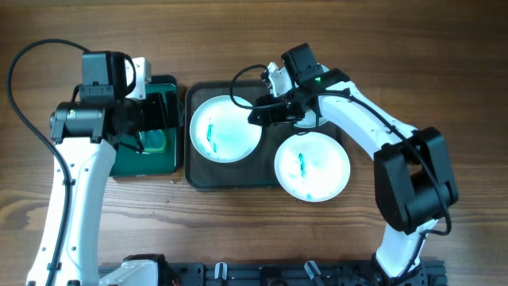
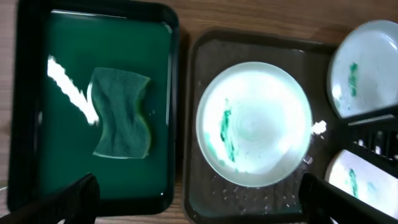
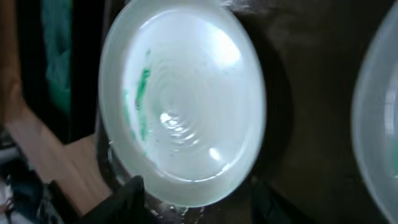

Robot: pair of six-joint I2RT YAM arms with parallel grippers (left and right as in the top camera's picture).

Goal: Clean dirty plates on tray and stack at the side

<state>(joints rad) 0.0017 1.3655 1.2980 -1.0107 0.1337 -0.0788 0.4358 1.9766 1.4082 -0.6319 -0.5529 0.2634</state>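
The dark tray (image 1: 196, 171) holds three pale plates with teal smears. One plate (image 1: 226, 129) lies at its left. A second plate (image 1: 312, 167) overhangs its front right rim. The third plate (image 2: 367, 68) lies at the back right, mostly hidden under my right arm in the overhead view. My right gripper (image 1: 262, 115) is open. Its fingers (image 3: 199, 199) straddle the near rim of the left plate (image 3: 180, 112). My left gripper (image 1: 163, 119) is open and empty. It hovers (image 2: 199, 196) high over the gap between the two trays. The left plate (image 2: 255, 124) shows whole below it.
A smaller bright green tray (image 1: 171, 163) stands left of the dark tray and holds a green sponge (image 2: 121, 115). Bare wooden table lies in front of and to the right of the trays. Water drops dot the dark tray floor (image 2: 249, 193).
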